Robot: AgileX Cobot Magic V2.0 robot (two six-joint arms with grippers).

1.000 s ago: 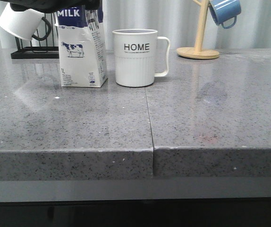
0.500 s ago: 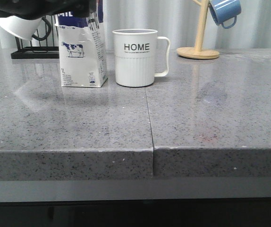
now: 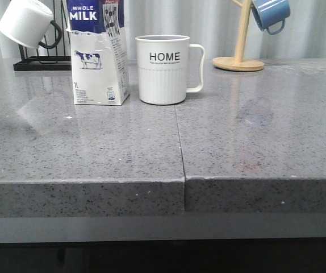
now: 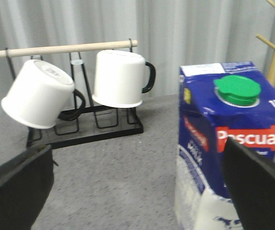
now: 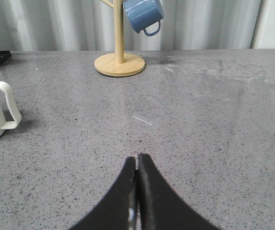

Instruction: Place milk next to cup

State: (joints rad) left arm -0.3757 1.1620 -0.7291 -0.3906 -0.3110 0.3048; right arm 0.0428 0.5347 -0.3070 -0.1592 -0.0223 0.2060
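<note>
My left gripper [image 4: 137, 191] has lifted clear, fingers apart. The milk [image 3: 97, 54] stands just beside the cup [image 3: 163, 69], probably placed. My right gripper [image 5: 137, 191] is pinched together on nothing.

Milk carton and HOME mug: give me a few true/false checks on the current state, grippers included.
1. The milk carton stands upright beside the HOME mug. True.
2. The left gripper is shut on the carton. False: its fingers are spread wide, and the carton stands free.
3. The right gripper is shut and holds nothing. True.
4. The blue mug sits on the counter. False: it hangs on the wooden mug tree.
5. The carton's green cap is off. False: it is on.
</note>
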